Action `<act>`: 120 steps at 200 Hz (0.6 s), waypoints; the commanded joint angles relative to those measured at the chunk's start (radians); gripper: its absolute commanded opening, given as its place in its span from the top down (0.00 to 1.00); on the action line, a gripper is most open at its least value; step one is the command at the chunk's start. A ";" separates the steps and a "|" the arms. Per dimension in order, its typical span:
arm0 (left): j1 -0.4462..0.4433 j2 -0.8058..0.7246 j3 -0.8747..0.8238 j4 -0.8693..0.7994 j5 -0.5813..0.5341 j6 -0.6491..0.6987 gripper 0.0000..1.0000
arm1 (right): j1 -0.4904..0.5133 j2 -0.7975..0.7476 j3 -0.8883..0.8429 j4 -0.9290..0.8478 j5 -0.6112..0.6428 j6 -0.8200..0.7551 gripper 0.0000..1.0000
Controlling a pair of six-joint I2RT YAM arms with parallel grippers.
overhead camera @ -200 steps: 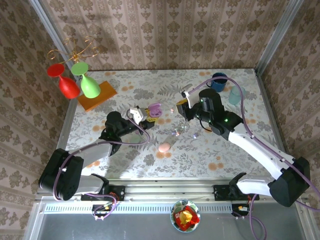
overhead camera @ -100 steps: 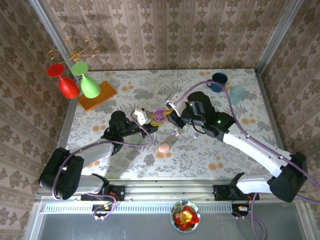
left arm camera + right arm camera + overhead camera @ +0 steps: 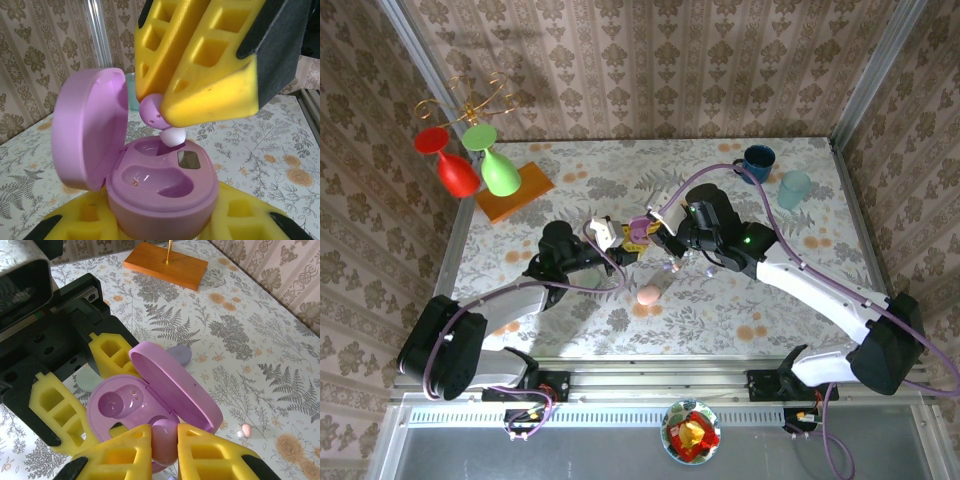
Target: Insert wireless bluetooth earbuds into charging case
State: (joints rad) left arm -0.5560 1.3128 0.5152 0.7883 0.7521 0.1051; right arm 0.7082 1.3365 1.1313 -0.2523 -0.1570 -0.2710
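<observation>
The lilac charging case (image 3: 165, 192) stands open, its lid (image 3: 90, 132) tipped back to the left. My left gripper (image 3: 162, 222) is shut on its base with yellow fingers (image 3: 82, 220). Both sockets look empty. From above, my right gripper (image 3: 165, 445) is shut on a lilac earbud (image 3: 165, 432). The earbud (image 3: 152, 111) hangs with its white tip just over the far socket. From the top view, the two grippers meet at the case (image 3: 638, 230) mid-table, the left gripper (image 3: 620, 242) beside the right gripper (image 3: 658, 238).
A pink case (image 3: 648, 295) lies nearer the front. A pinkish bud (image 3: 245, 430) and other small buds (image 3: 672, 266) lie loose on the table. A lavender case (image 3: 181, 354) sits behind the lid. An orange stand (image 3: 515, 190), blue mug (image 3: 757, 160) and teal cup (image 3: 794, 188) stand at the back.
My right gripper has moved left with the earbud, from right of centre to just above the open case. The left gripper has shifted the case slightly right.
</observation>
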 commanded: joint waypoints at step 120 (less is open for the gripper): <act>-0.004 -0.038 0.025 -0.006 -0.008 0.006 0.76 | 0.022 0.003 0.036 -0.015 0.015 -0.004 0.65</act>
State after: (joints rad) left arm -0.5560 1.3003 0.5152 0.7692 0.7452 0.1051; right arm 0.7235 1.3540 1.1328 -0.2665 -0.1417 -0.2916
